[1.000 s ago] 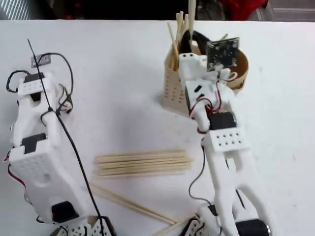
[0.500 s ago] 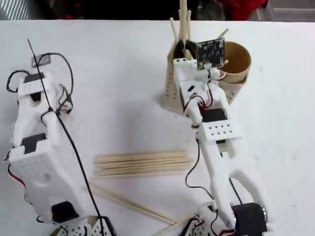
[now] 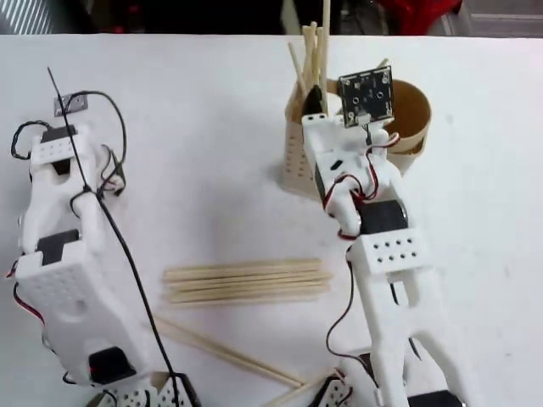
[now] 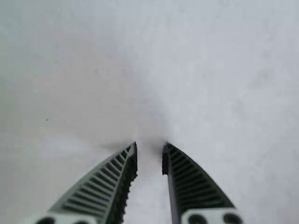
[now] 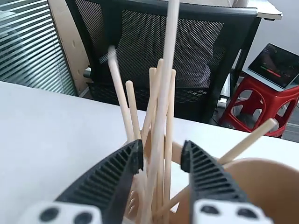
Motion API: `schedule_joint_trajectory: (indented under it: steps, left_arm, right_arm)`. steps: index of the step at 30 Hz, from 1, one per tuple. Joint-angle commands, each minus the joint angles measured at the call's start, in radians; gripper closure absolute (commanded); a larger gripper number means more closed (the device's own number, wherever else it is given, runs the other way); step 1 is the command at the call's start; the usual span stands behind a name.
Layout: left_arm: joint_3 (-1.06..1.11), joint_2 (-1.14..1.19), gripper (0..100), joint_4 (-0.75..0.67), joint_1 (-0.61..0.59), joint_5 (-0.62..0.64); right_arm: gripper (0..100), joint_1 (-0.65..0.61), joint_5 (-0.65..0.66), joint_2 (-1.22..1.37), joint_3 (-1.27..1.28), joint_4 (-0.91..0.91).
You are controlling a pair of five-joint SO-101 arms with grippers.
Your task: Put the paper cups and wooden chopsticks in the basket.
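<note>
- Chopsticks [image 3: 246, 281]: bundle lying flat on table [image 3: 195, 127], between the two arms.
- Standing chopsticks [image 3: 316, 51]: upright in basket [image 3: 297, 161].
- Paper cup [image 3: 411, 106]: in basket.
- Right claw [image 5: 161, 149]: released, jaws either side of standing chopsticks.
- Left claw [image 4: 149, 156]: slightly parted, empty, over table.

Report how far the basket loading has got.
Done: several chopsticks stand upright in the basket. The paper cup sits close beside them, inside the basket. In hand: the right gripper is open around the standing sticks, gripping none. The left gripper hangs over the table, holding nothing. Left: the chopstick bundle and loose chopsticks on the table.
</note>
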Motion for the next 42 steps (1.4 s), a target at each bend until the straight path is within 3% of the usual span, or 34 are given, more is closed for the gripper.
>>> schedule_joint_trajectory:
  steps: [1,8,11,14,16,21,28,42]
  left_arm:
    - [-0.040,-0.002,89,-0.017,-0.001,0.011]
    - [-0.040,-0.002,89,-0.017,-0.001,0.011]
    - [-0.040,-0.002,89,-0.017,-0.001,0.011]
    - [-0.040,-0.001,89,-0.017,-0.001,0.011]
    - [-0.038,-0.001,89,-0.017,-0.001,0.011]
    - [-0.034,-0.001,89,-0.015,-0.001,0.011]
    - [-0.037,-0.001,89,-0.015,-0.001,0.011]
    - [-0.037,-0.001,89,-0.015,0.010,0.006]
  right_arm:
    - [83.9,-0.005,0.017,-0.067,-0.009,0.031]
    - [85.1,-0.058,0.046,-0.148,-0.011,0.107]
    - [86.3,-0.125,0.212,-0.220,-0.011,0.214]
    - [93.9,-0.219,0.384,-0.289,-0.011,0.331]
    - [98.7,-0.246,0.427,-0.317,-0.009,0.369]
    - [92.7,-0.186,0.410,-0.341,-0.060,0.381]
    - [92.1,0.030,0.170,-0.242,-0.394,0.381]
    - [92.0,0.070,0.135,0.446,-1.010,0.306]
